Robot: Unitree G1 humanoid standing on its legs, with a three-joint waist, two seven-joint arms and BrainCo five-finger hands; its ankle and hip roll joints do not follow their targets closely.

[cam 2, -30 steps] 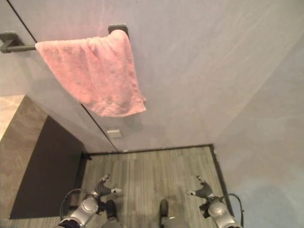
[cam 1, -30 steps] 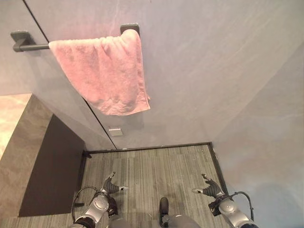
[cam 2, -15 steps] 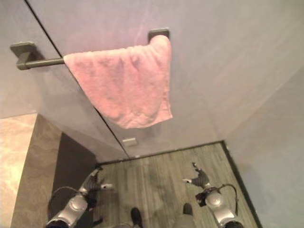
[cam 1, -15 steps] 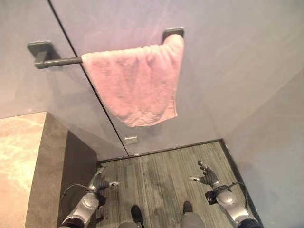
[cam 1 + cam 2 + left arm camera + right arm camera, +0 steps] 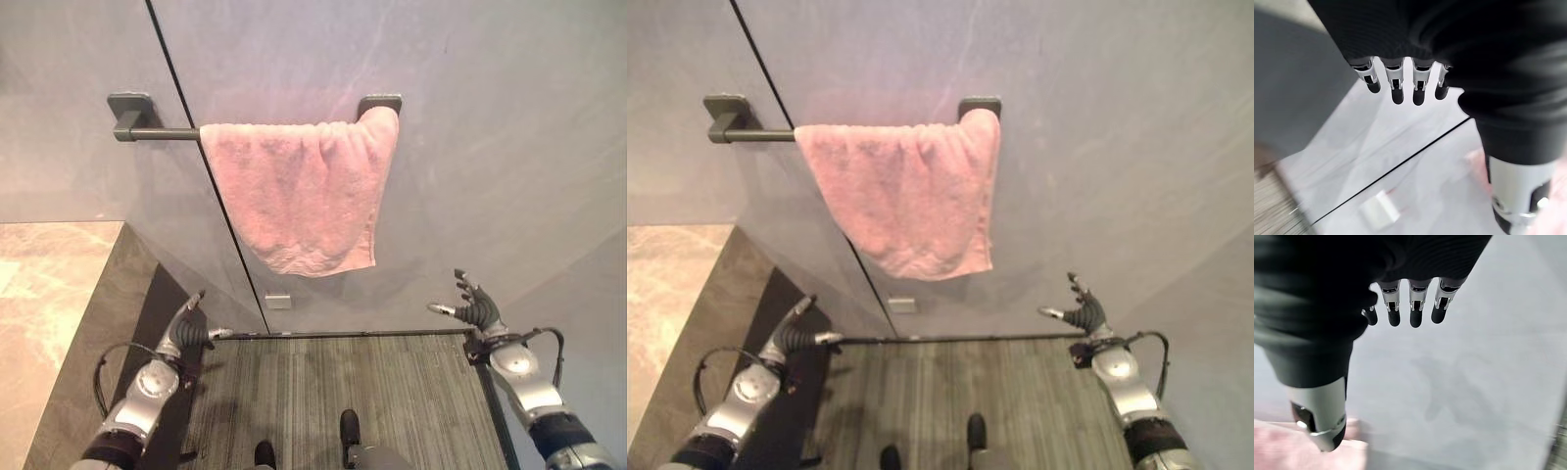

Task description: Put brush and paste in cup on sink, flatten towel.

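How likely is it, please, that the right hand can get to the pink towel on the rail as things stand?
Probably yes: the right hand is open and empty, raised below the lower right corner of the pink towel, with bare wall and nothing between them.

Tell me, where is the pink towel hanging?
In the eye views the pink towel hangs on the dark wall bar, bunched toward the bar's right end, above and between the two raised hands.
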